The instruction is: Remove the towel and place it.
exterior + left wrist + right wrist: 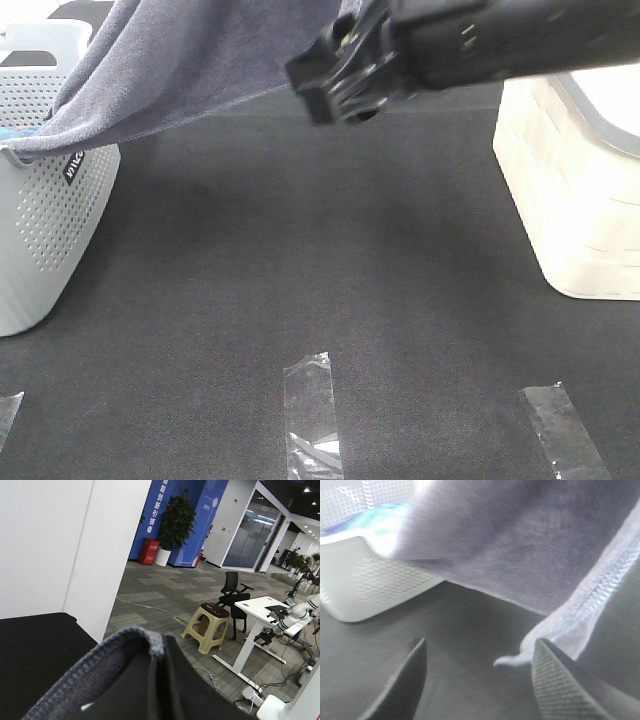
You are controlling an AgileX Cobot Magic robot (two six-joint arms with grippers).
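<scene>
Towel [180, 70]: held up and stretched above the black tabletop [330, 270], with one end draped over the rim of the grey perforated basket [45, 230].
Left fingers [190, 695]: closed, with the towel's hem pinched between them.
Right fingers [557, 685]: spread apart, nothing gripped; a towel corner is seen hanging just beside one.

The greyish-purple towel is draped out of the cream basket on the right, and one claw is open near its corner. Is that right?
Not quite: the towel drapes out of the perforated grey basket on the left, not the cream basket, as the exterior high view shows. The right gripper is open near its corner.
</scene>
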